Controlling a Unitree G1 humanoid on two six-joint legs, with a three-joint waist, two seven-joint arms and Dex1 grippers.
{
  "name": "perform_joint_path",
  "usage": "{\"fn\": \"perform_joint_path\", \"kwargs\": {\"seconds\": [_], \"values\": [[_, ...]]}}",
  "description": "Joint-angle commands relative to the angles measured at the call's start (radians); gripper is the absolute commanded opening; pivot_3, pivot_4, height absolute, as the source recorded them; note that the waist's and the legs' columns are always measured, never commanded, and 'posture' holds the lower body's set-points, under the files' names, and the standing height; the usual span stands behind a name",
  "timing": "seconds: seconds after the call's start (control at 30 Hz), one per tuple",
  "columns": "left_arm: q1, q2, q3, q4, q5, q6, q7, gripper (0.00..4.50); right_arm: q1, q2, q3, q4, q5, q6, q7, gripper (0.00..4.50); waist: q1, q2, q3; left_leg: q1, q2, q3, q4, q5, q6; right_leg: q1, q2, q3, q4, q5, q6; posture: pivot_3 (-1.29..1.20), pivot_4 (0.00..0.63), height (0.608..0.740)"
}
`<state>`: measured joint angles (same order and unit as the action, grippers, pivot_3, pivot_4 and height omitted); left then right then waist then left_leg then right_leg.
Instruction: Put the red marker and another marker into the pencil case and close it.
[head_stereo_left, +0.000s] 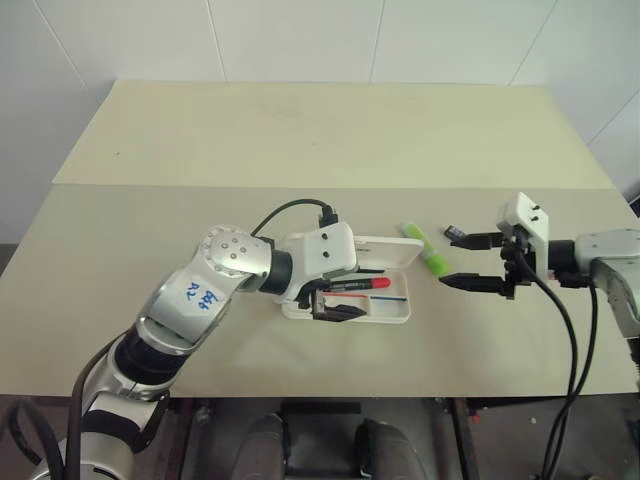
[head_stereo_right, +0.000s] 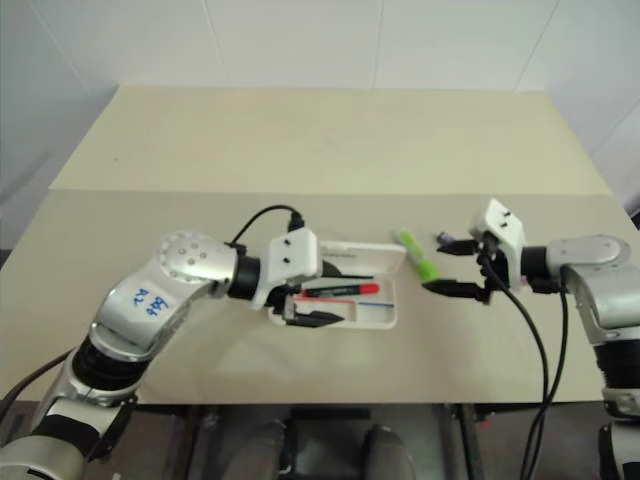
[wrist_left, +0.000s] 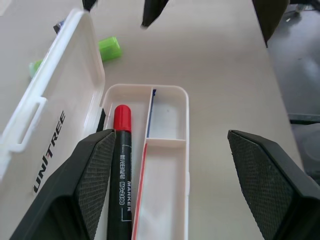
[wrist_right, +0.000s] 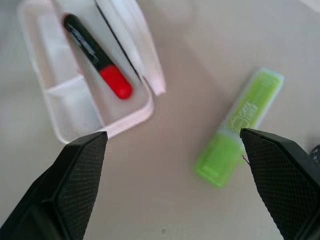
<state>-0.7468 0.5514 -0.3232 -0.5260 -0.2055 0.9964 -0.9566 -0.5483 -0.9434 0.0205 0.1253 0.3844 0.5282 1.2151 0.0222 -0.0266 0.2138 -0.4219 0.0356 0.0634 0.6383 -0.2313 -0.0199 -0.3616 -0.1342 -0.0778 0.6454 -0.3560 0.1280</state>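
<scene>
Nearest the camera, the left pincer (head_stereo_left: 338, 307) hangs spread and empty over the near side of the pencil case (head_stereo_left: 398, 311), whose lid stands open on the far side. Inside, the red marker (head_stereo_left: 358, 285) already lies in the far compartment, long axis running left to right, its red cap toward the right end. The next move therefore seems to turn on the green highlighter (head_stereo_left: 426, 250), which rests on the table (head_stereo_left: 300, 140) just beyond the case's right end and apart from it. It lies slanted, one end far and left, the other near and right. The right pincer (head_stereo_left: 478, 262) is the closer one: it hovers just right of the highlighter with fingers wide apart and nothing between them, pointing left toward it. A small dark object (head_stereo_left: 455, 234) sits on the table just right of the highlighter's far end, close to the right pincer's far finger. To take the highlighter across its body, that pincer would probably need to come left and down.
</scene>
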Motion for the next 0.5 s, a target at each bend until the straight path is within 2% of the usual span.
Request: {"fn": "perform_joint_path", "kwargs": {"seconds": [0.03,0.23,0.3,0.43,0.5], "values": [[-0.004,0.034,0.119,-0.081,-0.081,0.064,0.013,3.84,-0.041,0.014,-0.009,0.017,-0.025,-0.003,-0.028,4.50,-0.001,0.000,0.000,0.000,0.000,0.000,0.000,0.000,0.000,0.000,0.000,0.000,0.000,0.000,0.000,0.00,0.150,0.740],[-0.072,0.041,0.281,-0.096,-0.193,0.152,0.066,3.84,-0.096,0.064,0.017,0.101,-0.078,0.017,-0.088,4.50,0.002,0.000,0.000,0.000,0.000,0.000,0.000,0.000,0.000,0.000,0.000,0.000,0.000,0.000,0.000,0.00,0.150,0.740],[-0.106,0.070,0.311,-0.087,-0.220,0.163,0.066,3.84,-0.103,0.079,0.020,0.128,-0.093,0.011,-0.099,4.50,0.003,0.000,0.000,0.000,0.000,0.000,0.000,0.000,0.000,0.000,0.000,0.000,0.000,0.000,0.000,0.00,0.150,0.740],[-0.109,0.189,0.316,-0.081,-0.261,0.125,0.011,3.84,-0.102,0.101,0.023,0.153,-0.104,0.025,-0.107,4.50,-0.001,0.000,0.000,0.000,0.000,0.000,-0.001,0.000,-0.001,0.000,0.000,0.000,0.000,0.000,0.000,0.00,0.150,0.740],[-0.119,0.209,0.314,-0.062,-0.275,0.108,0.010,3.84,-0.104,0.112,0.025,0.166,-0.109,0.032,-0.114,4.50,-0.002,0.000,0.000,0.000,0.000,0.000,-0.002,0.000,-0.001,-0.001,0.000,0.000,0.000,0.000,0.000,0.00,0.150,0.740]]}}
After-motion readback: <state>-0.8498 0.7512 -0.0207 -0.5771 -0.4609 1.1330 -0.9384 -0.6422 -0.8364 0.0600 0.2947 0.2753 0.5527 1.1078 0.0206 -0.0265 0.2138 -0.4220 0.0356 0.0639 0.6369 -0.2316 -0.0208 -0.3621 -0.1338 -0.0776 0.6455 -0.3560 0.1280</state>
